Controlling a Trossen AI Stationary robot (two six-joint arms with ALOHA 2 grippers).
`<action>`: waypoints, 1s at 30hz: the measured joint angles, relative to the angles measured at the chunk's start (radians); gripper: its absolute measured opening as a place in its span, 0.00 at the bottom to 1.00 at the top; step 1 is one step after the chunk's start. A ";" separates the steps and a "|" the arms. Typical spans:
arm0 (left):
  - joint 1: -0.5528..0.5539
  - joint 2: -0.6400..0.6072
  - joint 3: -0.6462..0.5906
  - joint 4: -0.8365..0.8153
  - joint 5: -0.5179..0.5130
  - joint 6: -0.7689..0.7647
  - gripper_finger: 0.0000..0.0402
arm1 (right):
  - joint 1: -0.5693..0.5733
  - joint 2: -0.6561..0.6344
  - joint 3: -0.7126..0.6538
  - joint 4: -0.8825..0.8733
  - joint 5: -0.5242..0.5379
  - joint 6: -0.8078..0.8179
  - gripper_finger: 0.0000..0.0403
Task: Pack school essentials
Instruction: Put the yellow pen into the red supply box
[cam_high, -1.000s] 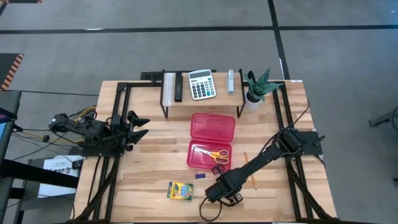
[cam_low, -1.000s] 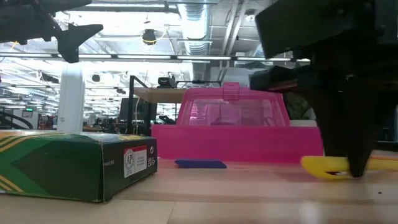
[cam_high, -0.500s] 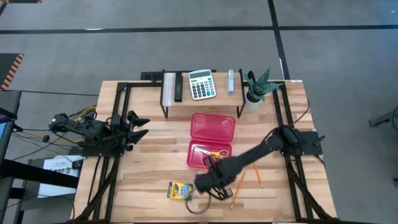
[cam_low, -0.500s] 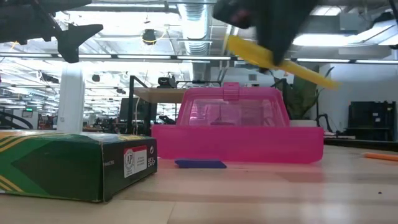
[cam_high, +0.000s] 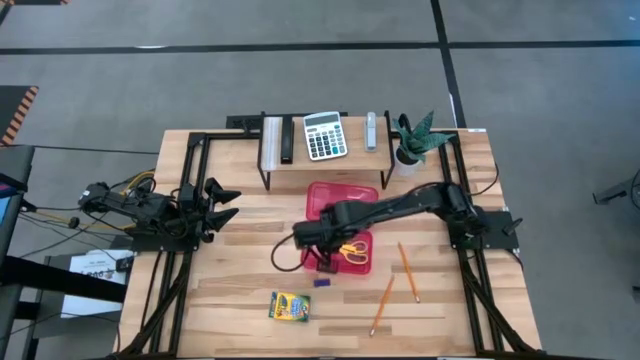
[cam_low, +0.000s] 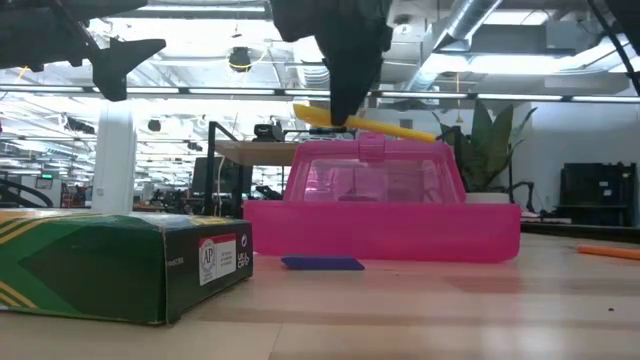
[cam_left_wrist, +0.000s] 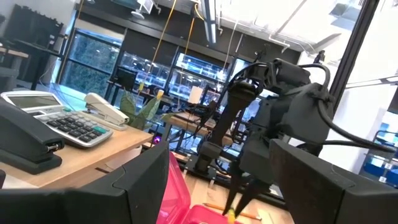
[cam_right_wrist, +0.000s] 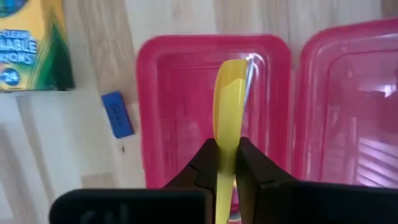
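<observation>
My right gripper (cam_high: 324, 257) hangs over the open red case's tray (cam_high: 356, 262) and is shut on a long yellow pencil-like stick (cam_right_wrist: 231, 99). Yellow-handled scissors (cam_high: 350, 248) lie in that tray. The blue eraser (cam_high: 322, 283) lies flat on the table just near of the case. The crayon box (cam_high: 289, 306) lies flat nearer still. Two orange pencils (cam_high: 405, 270) lie on the wood to the case's right. My left gripper (cam_high: 225, 203) waits open at the table's left. My right gripper pinches the yellow stick near one end (cam_low: 325, 116) between its two fingers (cam_right_wrist: 208, 157). It comes from above, pointing down, with the fingers across the stick. The stick is lifted clear above the case's tray (cam_right_wrist: 186, 112), slightly tilted, its long free end (cam_low: 415, 131) lower.
A small shelf (cam_high: 322, 160) at the far edge carries the grey calculator (cam_high: 324, 135) and a stapler. A potted plant (cam_high: 410, 145) stands beside it. The case's lid (cam_high: 342, 203) lies open toward the far side. Bare wood lies left of the case.
My right gripper has lifted the yellow stick off the table at the near right. It has carried the stick up, left and toward the far edge, to above the case's tray. The stick has gone from lying on the wood to hanging clear in the hold.
</observation>
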 joint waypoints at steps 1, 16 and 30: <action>0.000 0.000 0.000 0.000 0.000 0.000 0.65 | 0.000 0.000 0.000 0.015 -0.001 0.000 0.10; 0.000 0.000 0.000 -0.001 -0.001 0.005 0.65 | 0.019 0.002 -0.247 0.225 -0.051 0.011 0.10; 0.000 0.000 0.000 0.000 -0.002 0.005 0.65 | 0.024 0.001 -0.293 0.313 -0.060 0.010 0.18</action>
